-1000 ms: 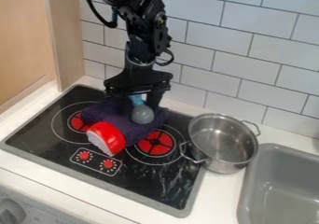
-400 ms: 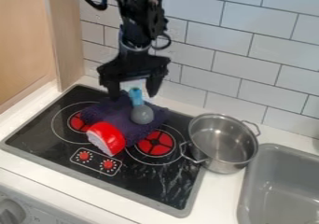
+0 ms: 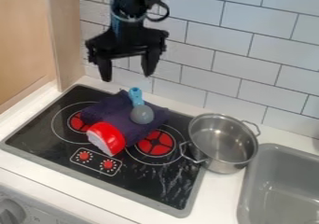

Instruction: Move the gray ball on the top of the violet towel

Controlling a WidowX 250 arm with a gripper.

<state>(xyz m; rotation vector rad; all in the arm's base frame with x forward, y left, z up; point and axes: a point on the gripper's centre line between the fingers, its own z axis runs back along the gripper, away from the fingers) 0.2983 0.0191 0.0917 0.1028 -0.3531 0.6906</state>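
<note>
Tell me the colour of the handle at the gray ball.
The handle is light blue, seen best in the camera view.

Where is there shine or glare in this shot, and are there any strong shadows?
Camera view: pale streaks on the black stovetop, reflections or smudges, I can't tell which; soft bright patches inside the metal pot; the purple towel looks matte. Also in the camera view, no hard-edged shadow stands out on the tiled wall.
</note>
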